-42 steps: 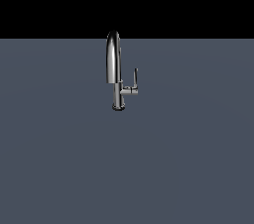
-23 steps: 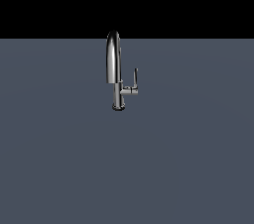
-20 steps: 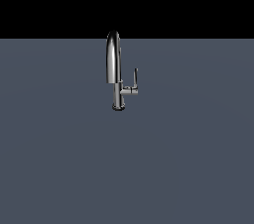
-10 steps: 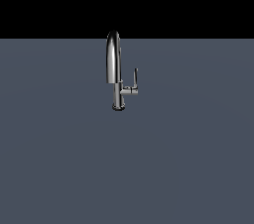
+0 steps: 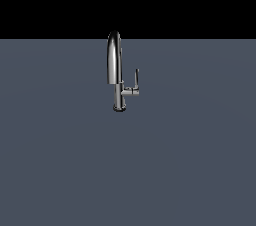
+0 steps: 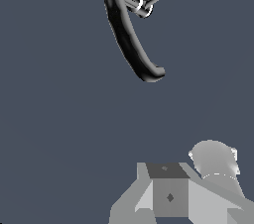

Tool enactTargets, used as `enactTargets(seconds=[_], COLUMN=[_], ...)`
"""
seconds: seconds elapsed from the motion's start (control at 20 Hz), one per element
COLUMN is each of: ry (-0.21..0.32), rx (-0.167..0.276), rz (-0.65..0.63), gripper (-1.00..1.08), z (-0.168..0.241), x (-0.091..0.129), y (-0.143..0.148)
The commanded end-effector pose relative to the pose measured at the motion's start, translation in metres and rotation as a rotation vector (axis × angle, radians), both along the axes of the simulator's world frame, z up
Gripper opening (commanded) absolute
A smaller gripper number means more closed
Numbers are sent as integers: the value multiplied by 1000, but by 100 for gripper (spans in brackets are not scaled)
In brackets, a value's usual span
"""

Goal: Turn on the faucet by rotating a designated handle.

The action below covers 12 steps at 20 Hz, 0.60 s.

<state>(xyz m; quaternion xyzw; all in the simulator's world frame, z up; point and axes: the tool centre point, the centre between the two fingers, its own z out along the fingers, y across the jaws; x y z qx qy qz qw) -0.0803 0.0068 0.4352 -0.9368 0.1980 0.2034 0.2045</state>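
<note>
The small shiny chrome faucet with the arched spout [image 5: 114, 65] stands alone on the grey floor [image 5: 190, 160], its thin upright chrome lever handle [image 5: 136, 77] untouched on the exterior view's right (presumably awaiting approach). The jaws' state I cannot tell.

Even, dim, flat lighting; no cast shadows on the table [image 5: 190, 160]. Bright specular streaks run along the chrome faucet [image 5: 114, 60]. Both renders are sharp, slightly pixelated, without edge distortion.
</note>
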Motion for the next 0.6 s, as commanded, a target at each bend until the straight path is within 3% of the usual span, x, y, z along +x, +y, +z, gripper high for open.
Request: enactTargets(seconds=[0.0,0.55], ry=[36,202], rx=[37,207], rz=[-37,-206], gripper=[-100,-100], z=[-8,-51], x=[15,75], y=[-2,-15])
